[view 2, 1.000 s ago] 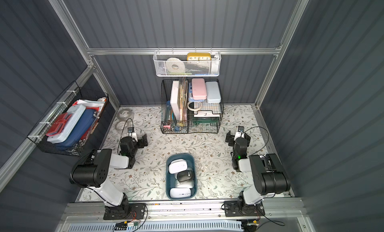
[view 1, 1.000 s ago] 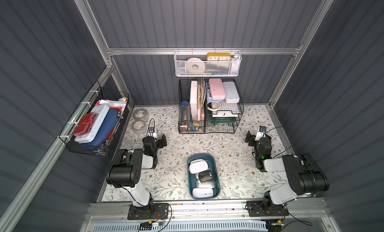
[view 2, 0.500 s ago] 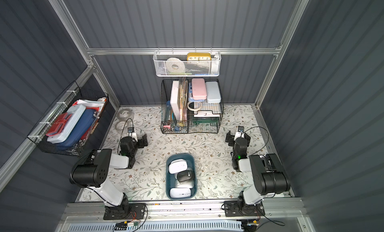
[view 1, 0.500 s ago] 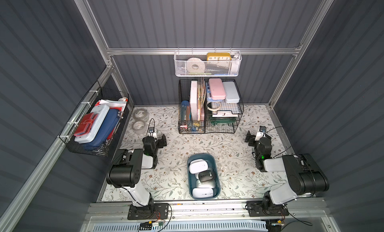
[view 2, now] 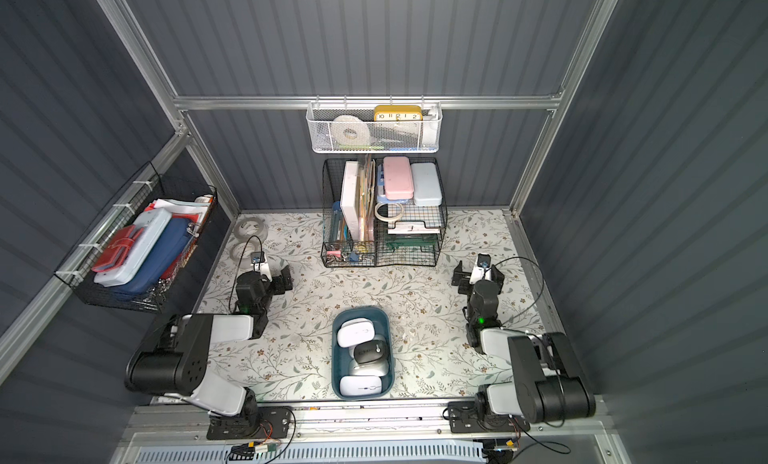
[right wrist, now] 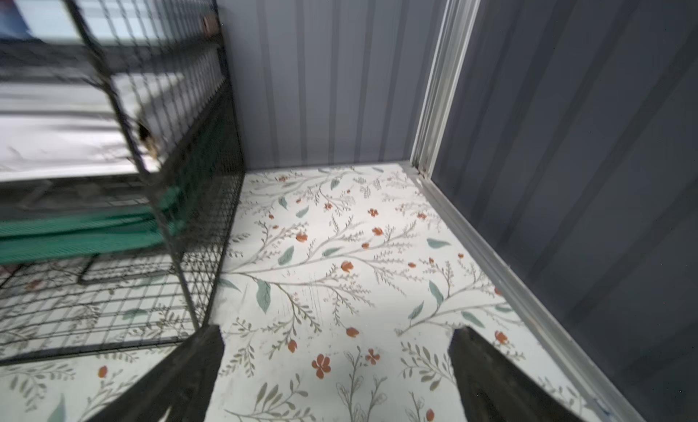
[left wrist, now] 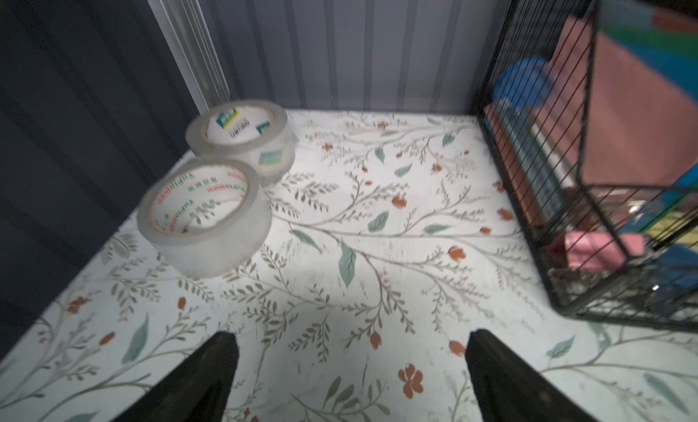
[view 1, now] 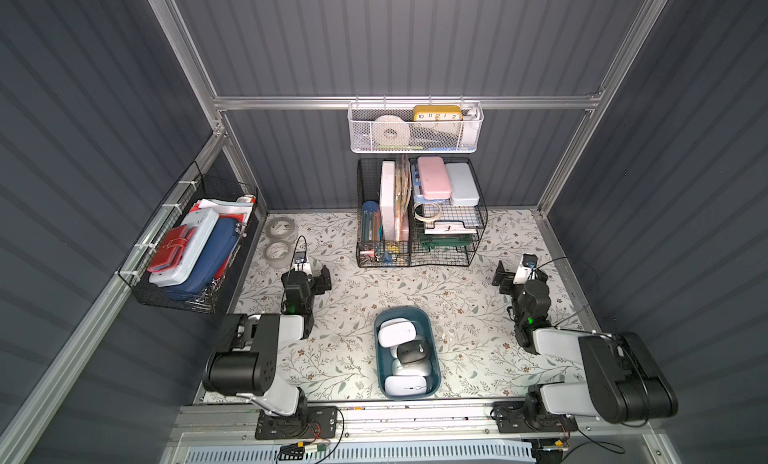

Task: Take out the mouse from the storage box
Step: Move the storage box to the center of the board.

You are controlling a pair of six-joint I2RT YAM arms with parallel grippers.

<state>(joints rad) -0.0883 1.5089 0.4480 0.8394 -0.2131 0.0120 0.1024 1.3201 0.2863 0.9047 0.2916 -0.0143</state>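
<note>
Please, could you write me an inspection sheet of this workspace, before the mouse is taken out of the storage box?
Surface: floral-patterned table, flat; no spill seen.
Job's things: teal storage box near the front edge, between the arms; a dark mouse lies on top among white mice.
Clutter: two tape rolls by the left wall; black wire organiser at the back, full; white basket on the rail; wall basket holding cases.
Claws: left claw open, empty; right claw open, empty; both apart from the box.
Cables: a cable loop at each wrist camera; loose wires on the front rail.
Surroundings: dark ribbed walls, aluminium frame.
</note>
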